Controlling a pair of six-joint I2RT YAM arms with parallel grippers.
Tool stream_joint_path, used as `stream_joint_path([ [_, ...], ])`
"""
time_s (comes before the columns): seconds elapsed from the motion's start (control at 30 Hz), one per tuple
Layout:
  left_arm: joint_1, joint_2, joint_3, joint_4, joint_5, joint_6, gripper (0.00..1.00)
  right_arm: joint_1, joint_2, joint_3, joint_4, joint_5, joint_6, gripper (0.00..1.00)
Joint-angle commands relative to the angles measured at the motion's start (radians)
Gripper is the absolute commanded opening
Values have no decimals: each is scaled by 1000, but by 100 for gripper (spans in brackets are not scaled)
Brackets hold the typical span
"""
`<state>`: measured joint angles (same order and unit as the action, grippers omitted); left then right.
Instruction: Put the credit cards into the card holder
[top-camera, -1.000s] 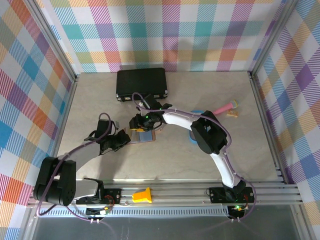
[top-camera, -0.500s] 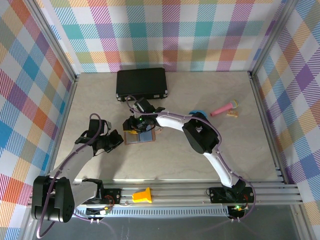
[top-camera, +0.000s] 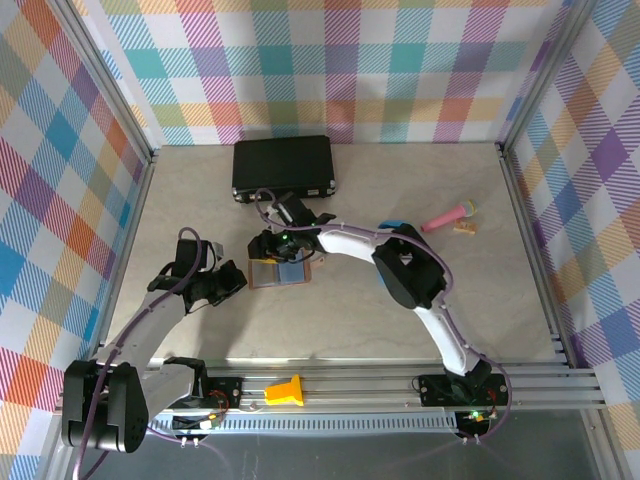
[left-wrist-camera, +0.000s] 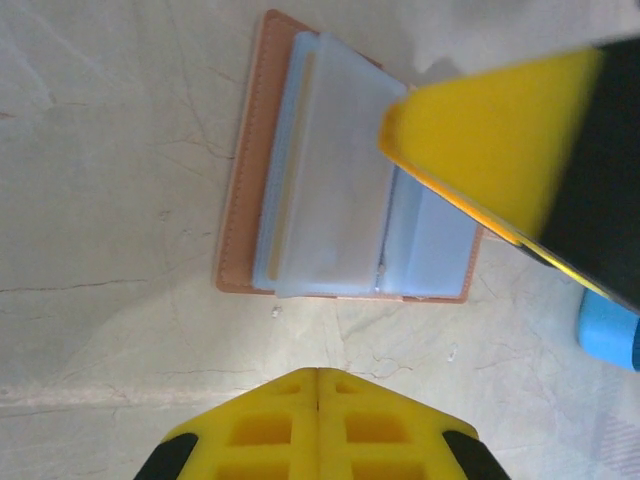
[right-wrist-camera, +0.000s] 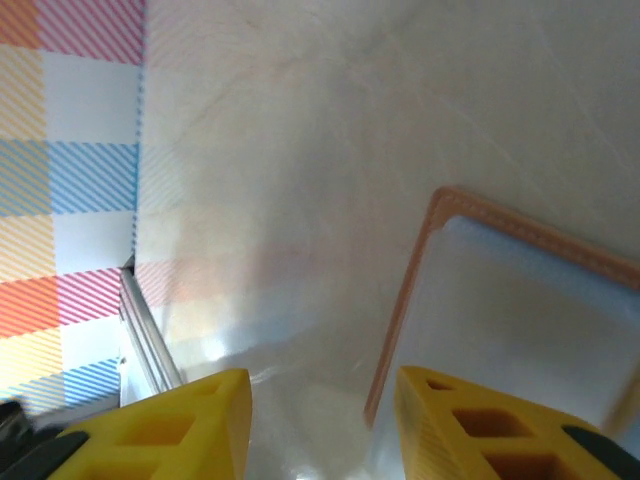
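The left arm has pulled back across the table, so the left end effector now sits just short of the card holder it was touching a second ago, fingers pressed together and carrying nothing. That looks like a retreat, with one insertion behind it. The right end effector has edged further left and hovers over the holder's far edge, fingers spread with nothing between them and one of them low over the leather. Now the containers. The black case at the back is closed, contents unknown. The blue tray is mostly hidden by the right arm, so what it holds cannot be told. The card holder lies open mid-table, and the edge of an orange-yellow credit card is tucked in its left-hand pocket.
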<state>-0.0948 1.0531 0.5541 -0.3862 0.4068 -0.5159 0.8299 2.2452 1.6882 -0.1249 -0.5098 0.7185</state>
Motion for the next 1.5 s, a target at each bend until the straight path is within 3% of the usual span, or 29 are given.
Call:
stream_joint_path([
  [0.0,7,-30,18,57,90,41,6,-49,-220,-112,129,15,-102,41],
  [0.17,-30,-59,55,142,118,30,7,-167,-485,-358,173,28,-262,41],
  [0.33,-132,-69,116,231,130,44,15,-333,-710,-468,-30,7,-534,52],
  [0.47,-184,-28,153,307,129,66,37,-461,-800,-507,-156,-10,-668,57],
  [0.7,-252,119,252,382,172,196,64,-613,-819,-515,-349,-47,-960,58],
  [0.9,-326,311,379,398,270,395,72,-648,-845,-545,-400,-10,-1227,58],
  [1.0,-349,396,420,477,313,430,74,-652,-858,-556,-443,-33,-1444,58],
  [1.1,-356,455,447,564,354,441,75,-653,-851,-532,-470,-14,-1541,59],
  [1.37,-358,468,455,486,353,650,80,-653,-797,-497,-510,73,-1771,59],
  [1.47,-358,434,412,480,334,708,86,-653,-777,-500,-482,75,-1833,59],
])
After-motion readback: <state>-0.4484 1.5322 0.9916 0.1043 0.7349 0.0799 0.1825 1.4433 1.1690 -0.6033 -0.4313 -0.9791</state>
